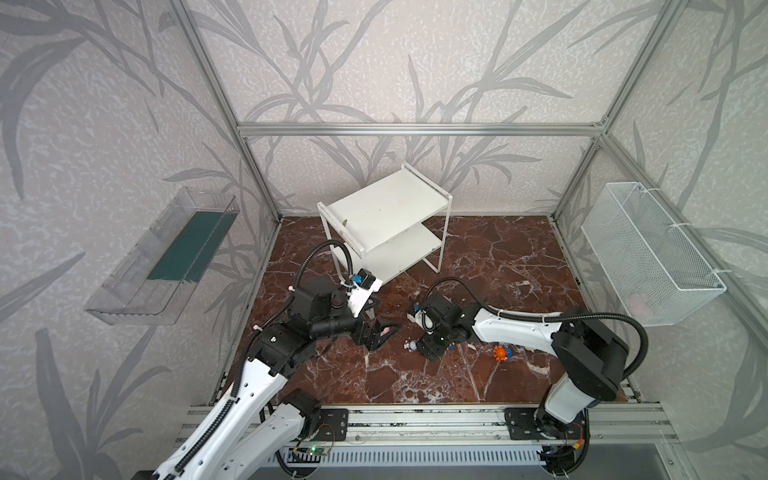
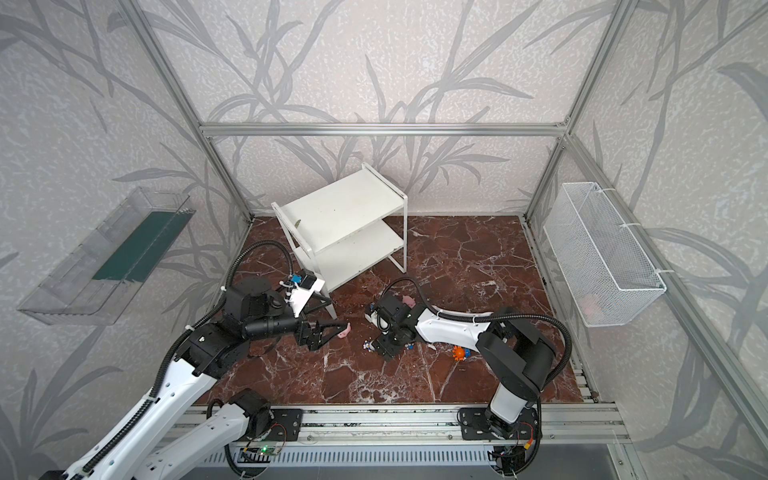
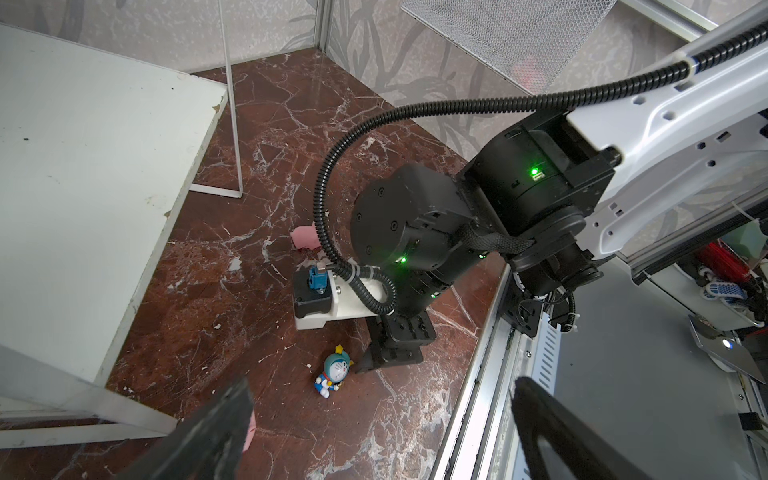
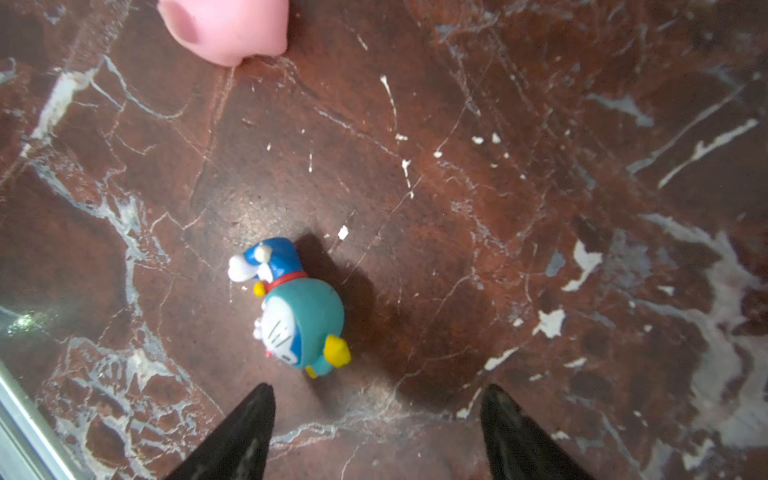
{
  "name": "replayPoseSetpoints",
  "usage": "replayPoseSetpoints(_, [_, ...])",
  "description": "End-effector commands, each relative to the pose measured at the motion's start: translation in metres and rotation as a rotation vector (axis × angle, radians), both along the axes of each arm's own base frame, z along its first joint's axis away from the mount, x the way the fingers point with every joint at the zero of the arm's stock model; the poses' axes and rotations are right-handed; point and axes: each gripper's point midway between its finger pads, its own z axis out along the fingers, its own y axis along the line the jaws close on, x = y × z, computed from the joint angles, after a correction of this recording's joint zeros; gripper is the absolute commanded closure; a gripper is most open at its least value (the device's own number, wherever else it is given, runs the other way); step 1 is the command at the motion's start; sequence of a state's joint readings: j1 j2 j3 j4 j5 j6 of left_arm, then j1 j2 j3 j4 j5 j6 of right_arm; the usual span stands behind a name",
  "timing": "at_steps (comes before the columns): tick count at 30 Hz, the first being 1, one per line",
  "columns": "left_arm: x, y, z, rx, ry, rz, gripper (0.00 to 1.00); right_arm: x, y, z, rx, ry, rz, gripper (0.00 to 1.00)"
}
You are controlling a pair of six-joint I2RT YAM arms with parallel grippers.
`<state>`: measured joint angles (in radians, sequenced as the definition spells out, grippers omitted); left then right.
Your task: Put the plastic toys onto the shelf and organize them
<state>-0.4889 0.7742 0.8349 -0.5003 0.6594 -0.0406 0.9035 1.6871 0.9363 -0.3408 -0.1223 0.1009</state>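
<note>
Jaws parted and empty, the right gripper [image 4: 376,395] hangs just over the blue figurine [image 4: 297,307] lying on the near table [image 4: 498,208], apparently lining up a grasp, while the left gripper [image 3: 382,388] stands wide open, clasping nothing, a pink pig [image 2: 345,330] by one finger, both toys short of the far shelf [image 1: 386,203].

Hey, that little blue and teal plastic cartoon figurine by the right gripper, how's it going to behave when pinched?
The blue and teal cartoon figurine looks like hard, glossy plastic, so it is probably stiff but slippery. Its rounded head outsizes its body, so it may twist or tip as the open right gripper closes on it.
</note>
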Motion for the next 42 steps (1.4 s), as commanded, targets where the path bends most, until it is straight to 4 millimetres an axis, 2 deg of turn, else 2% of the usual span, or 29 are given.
replayPoseSetpoints(1, [0.0,-0.001,0.001,0.0,-0.015,-0.013,0.01,0.014,0.002,-0.007,-0.029,-0.015,-0.043,0.22])
replayPoseSetpoints(7, [0.002,0.0,0.001,0.007,-0.018,-0.005,0.01,0.056,-0.004,-0.006,-0.016,-0.059,-0.15,0.22])
replayPoseSetpoints(11, [0.002,0.0,0.0,0.01,-0.016,-0.003,0.01,0.082,0.006,0.001,0.007,-0.099,-0.155,0.22])
replayPoseSetpoints(15, [0.002,0.0,0.0,0.009,-0.015,-0.004,0.01,0.095,0.013,0.004,0.015,-0.109,-0.156,0.22])
replayPoseSetpoints(19, [0.003,-0.001,0.0,0.009,-0.016,-0.003,0.01,0.089,0.003,0.012,0.006,-0.103,-0.191,0.22])
replayPoseSetpoints(23, [0.003,-0.001,0.0,0.011,-0.015,-0.006,0.01,0.069,-0.017,0.023,0.018,-0.07,-0.274,0.24])
replayPoseSetpoints(24, [0.003,-0.002,0.0,0.01,-0.015,-0.007,0.01,0.066,-0.021,0.031,0.041,-0.074,-0.3,0.24])
replayPoseSetpoints(27, [0.003,-0.002,-0.001,0.01,-0.013,-0.009,0.01,0.048,-0.024,0.039,0.129,-0.021,-0.348,0.27])
replayPoseSetpoints(32, [0.002,-0.002,0.002,0.002,-0.019,-0.014,0.01,0.032,-0.007,0.049,0.272,0.115,-0.402,0.31])
replayPoseSetpoints(38, [0.0,-0.001,0.003,-0.001,-0.024,-0.012,0.01,0.031,0.023,0.048,0.387,0.221,-0.457,0.39])
replayPoseSetpoints(42, [0.0,0.0,0.005,-0.005,-0.034,-0.01,0.01,0.03,0.038,0.043,0.414,0.281,-0.472,0.39])
